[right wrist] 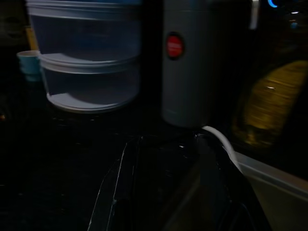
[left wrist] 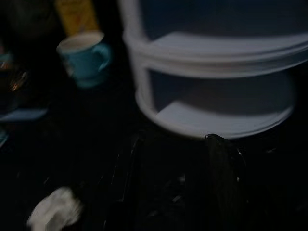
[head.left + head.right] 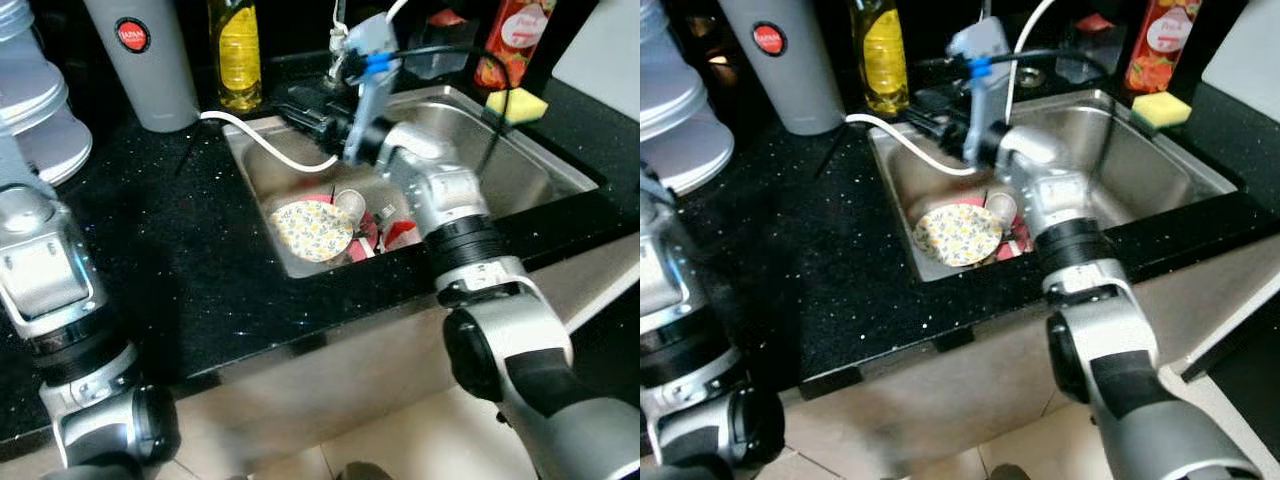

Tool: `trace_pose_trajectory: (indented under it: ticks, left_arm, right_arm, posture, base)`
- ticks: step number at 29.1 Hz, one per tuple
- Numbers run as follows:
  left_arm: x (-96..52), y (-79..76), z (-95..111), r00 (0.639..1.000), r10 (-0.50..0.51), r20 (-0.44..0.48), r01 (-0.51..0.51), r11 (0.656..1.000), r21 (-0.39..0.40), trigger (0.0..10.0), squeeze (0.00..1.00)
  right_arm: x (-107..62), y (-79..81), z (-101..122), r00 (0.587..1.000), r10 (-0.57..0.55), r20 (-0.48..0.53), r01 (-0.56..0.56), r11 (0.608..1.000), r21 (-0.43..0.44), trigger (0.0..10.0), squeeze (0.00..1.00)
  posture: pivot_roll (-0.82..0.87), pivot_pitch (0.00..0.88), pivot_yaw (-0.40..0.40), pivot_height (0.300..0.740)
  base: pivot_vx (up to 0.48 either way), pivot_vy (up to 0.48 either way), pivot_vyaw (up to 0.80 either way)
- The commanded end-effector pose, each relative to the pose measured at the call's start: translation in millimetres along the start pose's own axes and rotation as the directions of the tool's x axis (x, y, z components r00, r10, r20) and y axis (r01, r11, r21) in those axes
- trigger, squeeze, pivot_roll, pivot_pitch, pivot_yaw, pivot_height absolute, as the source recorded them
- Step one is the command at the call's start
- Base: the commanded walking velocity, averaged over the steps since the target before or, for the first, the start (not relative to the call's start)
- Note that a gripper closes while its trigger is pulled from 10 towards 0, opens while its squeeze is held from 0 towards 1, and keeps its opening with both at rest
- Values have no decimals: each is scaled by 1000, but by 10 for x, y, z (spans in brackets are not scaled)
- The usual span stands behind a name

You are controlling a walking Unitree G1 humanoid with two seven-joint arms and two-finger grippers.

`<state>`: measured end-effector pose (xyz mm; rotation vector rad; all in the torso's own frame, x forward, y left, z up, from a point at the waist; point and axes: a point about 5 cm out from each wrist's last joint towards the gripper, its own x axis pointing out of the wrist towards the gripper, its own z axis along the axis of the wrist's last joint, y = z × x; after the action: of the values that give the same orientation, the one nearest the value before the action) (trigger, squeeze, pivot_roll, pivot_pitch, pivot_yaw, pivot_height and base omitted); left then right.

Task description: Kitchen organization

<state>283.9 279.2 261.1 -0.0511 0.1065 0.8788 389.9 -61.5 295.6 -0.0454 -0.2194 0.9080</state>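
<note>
The right gripper (image 3: 305,112) reaches over the back left corner of the steel sink (image 3: 520,165), its black fingers held well above the rim with nothing between them; in the right wrist view they are spread a moderate way apart (too dark to make out finely). A white hose (image 3: 265,140) curves into the sink just beneath the gripper. Behind the sink's back left corner stand a yellow bottle (image 3: 239,50) and, further left, a grey flask with a red badge (image 3: 148,60). Low in the sink, near its front wall, lie a floral plate (image 3: 312,230), a small pale cup (image 3: 350,204) and red dishes partly hidden by the right arm. A yellow sponge (image 3: 517,104) sits on the back right rim. The left gripper (image 2: 178,187) hovers over the dark counter beside a stack of white tiered containers (image 2: 216,82), far left of the sink, fingers parted and empty; a blurred blue mug (image 2: 86,55) stands beyond.
</note>
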Motion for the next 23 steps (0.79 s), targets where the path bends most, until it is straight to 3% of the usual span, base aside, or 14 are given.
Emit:
trace_pose_trajectory:
  ticks: [1, 3, 10, 12, 13, 17, 23]
  left_arm:
    - [11, 41, -152, 996, 15, -89, -16, 1000, -10, 10000, 0]
    - [18, 73, -274, 985, 18, -173, -26, 999, -44, 10000, 0]
    - [-2, 136, -352, 979, 46, -201, -47, 999, -3, 10000, 0]
    - [-46, 89, -267, 995, 9, -104, -5, 999, 41, 10000, 0]
    - [-46, 89, -267, 995, 9, -104, -5, 999, 41, 10000, 0]
    - [-159, -28, -16, 988, -117, 103, 116, 993, 11, 10000, 0]
    - [-197, -41, 137, 967, -159, 197, 162, 987, 0, 10000, 0]
  right_arm:
    - [21, 23, 83, 1000, 15, 19, -15, 1000, -7, 10000, 0]
    - [6, 24, 74, 1000, 8, 22, -9, 1000, 8, 10000, 0]
    - [-67, -56, 20, 999, -38, 7, 37, 999, 25, 10000, 0]
    - [-101, -110, 19, 996, -90, 15, 89, 995, 33, 10000, 0]
    - [-101, -110, 19, 996, -90, 15, 89, 995, 33, 10000, 0]
    - [-169, -224, 38, 970, -231, 76, 223, 969, 103, 10000, 0]
    - [-225, -317, -16, 943, -326, 73, 310, 935, 170, 10000, 0]
  posture:
    - [97, 39, -20, 740]
    - [99, 39, -21, 740]
    - [91, 44, -16, 740]
    - [89, 46, -14, 740]
    - [89, 46, -14, 740]
    - [89, 42, -13, 740]
    - [92, 39, -12, 740]
  base:
    - [0, 0, 0]
    - [0, 0, 0]
    - [0, 0, 0]
    - [0, 0, 0]
    - [0, 0, 0]
    - [0, 0, 0]
    - [0, 0, 0]
